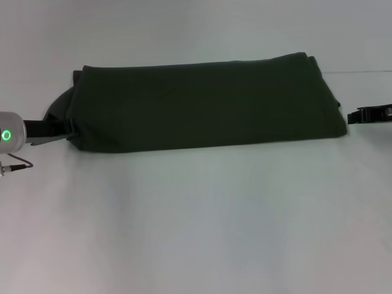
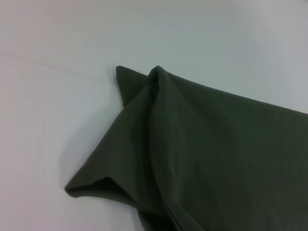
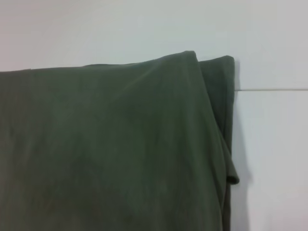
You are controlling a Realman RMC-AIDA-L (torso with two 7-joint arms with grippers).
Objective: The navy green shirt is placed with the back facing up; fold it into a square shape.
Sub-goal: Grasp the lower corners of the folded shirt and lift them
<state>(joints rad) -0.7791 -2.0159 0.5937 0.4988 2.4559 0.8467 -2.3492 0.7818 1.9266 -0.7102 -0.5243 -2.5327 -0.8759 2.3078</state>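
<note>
1. The navy green shirt (image 1: 208, 104) lies on the white bench (image 1: 196, 220), folded into a long band running across the head view, toward the far half of the bench.
2. The band's upper layer is smooth and unprinted. Its near edge sits flat against the bench, and its far edge rises slightly toward the shirt's right end.
3. Left gripper (image 1: 68, 127): positioned at the shirt's left end, touching the fabric at the near corner. Its black fingers meet the cloth edge there, and are shut, but whether they are clamped on the fabric cannot be told (the cloth and fingers are both dark).
4. The silver wrist body (image 1: 11, 136) of the left arm carries a lit green ring and sits just outside the shirt's left end.
5. The left wrist view shows the shirt (image 2: 202, 154) at that end bunched into a raised ridge, with a sleeve flap hanging out toward the bench (image 2: 48, 96).
6. Right gripper (image 1: 369, 114): it lies low over the bench just beside the shirt's right end, apart from the fabric by a narrow gap. Its finger state cannot be told.
7. The right wrist view shows the shirt (image 3: 106, 144) with two stacked layers at that end, the under layer protruding slightly past the top one (edges not aligned).
8. A thin seam line (image 3: 272, 89) crosses the bench beside the shirt's right end.
</note>
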